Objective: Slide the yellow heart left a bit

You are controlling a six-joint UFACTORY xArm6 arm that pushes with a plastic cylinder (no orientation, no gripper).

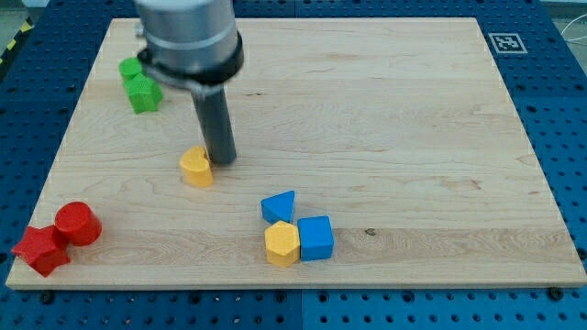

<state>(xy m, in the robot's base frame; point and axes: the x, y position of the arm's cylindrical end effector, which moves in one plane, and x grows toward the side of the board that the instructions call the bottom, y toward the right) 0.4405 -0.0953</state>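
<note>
- No jaws here: my tip (223, 162) touches the yellow heart's (196, 168) right side.
- The heart lies down-right of the green blocks (140, 85) on the surface (385, 119).
- Next: move right, away from the heart.

I see a pale wooden board (385, 119) carrying a yellow heart (196, 168) left of centre, with my tip (223, 161) touching its right side. A green block (139, 88) sits upper left, a red cylinder (77, 224) and red block (40, 249) lower left, and a blue triangle (279, 206), yellow hexagon (282, 244) and blue cube (315, 237) cluster near the bottom.
</note>
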